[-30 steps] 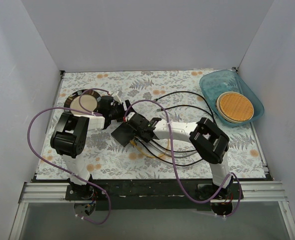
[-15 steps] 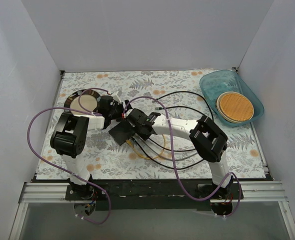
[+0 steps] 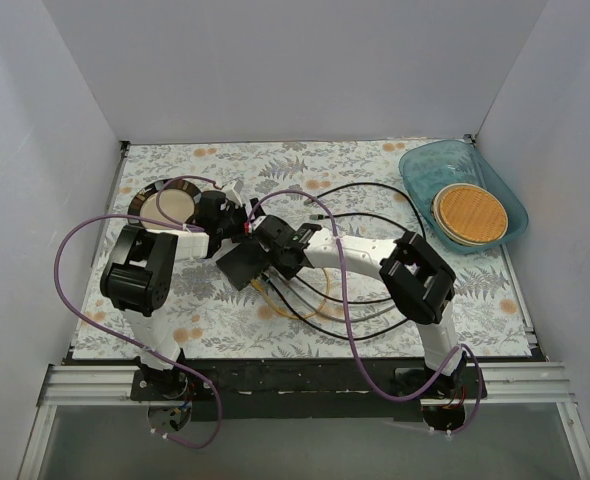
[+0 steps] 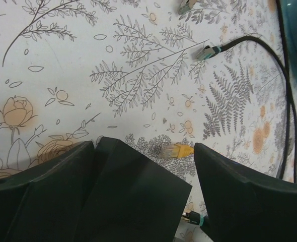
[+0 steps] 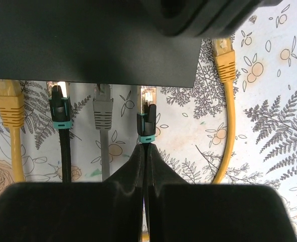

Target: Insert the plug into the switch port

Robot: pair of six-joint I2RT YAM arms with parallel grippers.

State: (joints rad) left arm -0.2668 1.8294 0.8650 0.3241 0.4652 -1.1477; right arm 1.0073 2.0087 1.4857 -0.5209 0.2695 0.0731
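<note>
Where the right tool (image 5: 146, 151) pinches the plug (image 5: 147, 118) just behind its teal boot, fingers pressed together, the plug's tip meets the socket edge of the switch (image 5: 88, 45). Along that same edge stand neighbouring plugs (image 5: 103, 108). The left tool (image 4: 144, 151) is spread, straddling a corner of the switch; contact cannot be confirmed.

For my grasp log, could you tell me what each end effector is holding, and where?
The right end effector pinches the black cable just behind its teal-collared plug. The left end effector straddles the switch with a gap, holding nothing.
</note>
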